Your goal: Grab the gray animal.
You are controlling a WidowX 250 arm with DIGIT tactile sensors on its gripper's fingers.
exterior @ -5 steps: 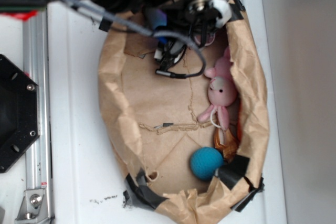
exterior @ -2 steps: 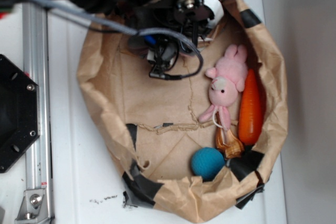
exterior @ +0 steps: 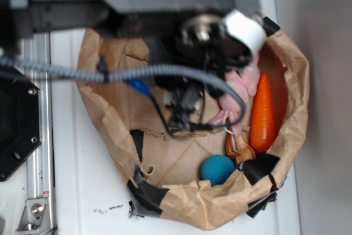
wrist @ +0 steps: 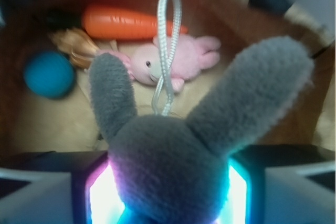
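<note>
**Ana:** Since a moment ago the arm has swung forward over the bag and now hides part of the pink toy; the carrot, earlier half hidden, lies fully in sight.

**Ben:** And the small gray plush bunny (wrist: 173, 166)?

**Ana:** Clamped in the end effector (wrist: 169, 192). In the wrist view its head fills the space between the two glowing pads, both ears stand up past the fingertips, and its white string loop (wrist: 167, 51) sticks out ahead.

**Ben:** So the grab looks made. What matters now?

**Ana:** I'd judge it should keep the squeeze steady and lift straight, since soft plush can slip if the hold loosens. The loop could also snag, so it should keep away from the crumpled brown paper bag (exterior: 110, 114).

**Ben:** What lies ahead of the end effector?

**Ana:** Just beyond the loop, the pink plush bunny (wrist: 173, 61) lies on its side, with the glossy orange plastic carrot (wrist: 126, 23) behind it. Off to one side sits the round teal felt ball (wrist: 48, 74). All rest on the bag's floor, apart from the gray toy.

**Ben:** And outside?

**Ana:** The bag stands on a white tabletop (exterior: 82, 191).
</note>
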